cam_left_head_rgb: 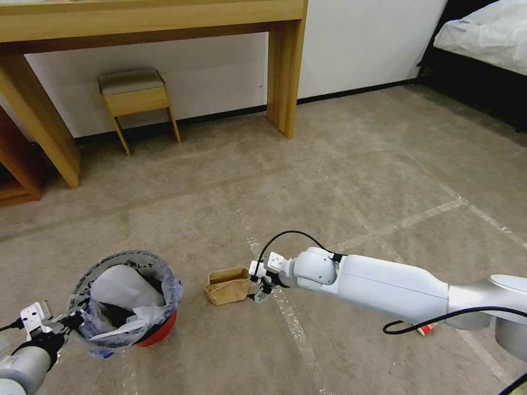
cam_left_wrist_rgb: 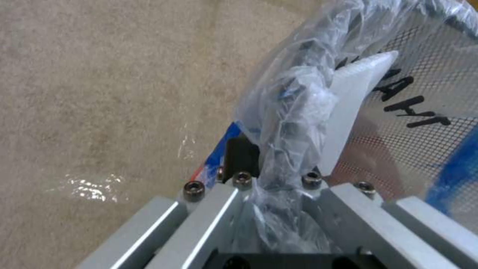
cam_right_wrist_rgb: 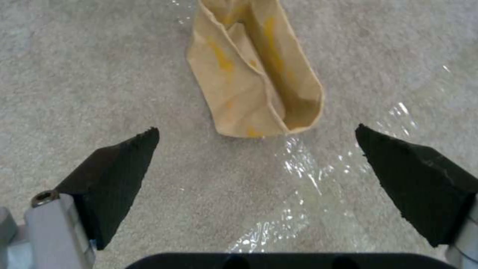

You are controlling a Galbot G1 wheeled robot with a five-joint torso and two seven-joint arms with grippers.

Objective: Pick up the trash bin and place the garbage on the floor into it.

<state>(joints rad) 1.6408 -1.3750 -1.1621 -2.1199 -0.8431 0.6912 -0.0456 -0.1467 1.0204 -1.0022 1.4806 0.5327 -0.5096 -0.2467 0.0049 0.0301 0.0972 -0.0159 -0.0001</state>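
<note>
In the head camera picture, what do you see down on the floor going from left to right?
Left gripper → trash bin → brown paper bag → right gripper → small red-and-white scrap under the right arm.

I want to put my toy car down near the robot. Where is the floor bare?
Bare carpet runs from the brown paper bag back to the desk leg and right toward the bed. It is crowded between the trash bin, held by the left end effector, and the open right end effector.

trash bin red, bluish liner, black lettering | paper bag brown | floor beige-grey
</note>
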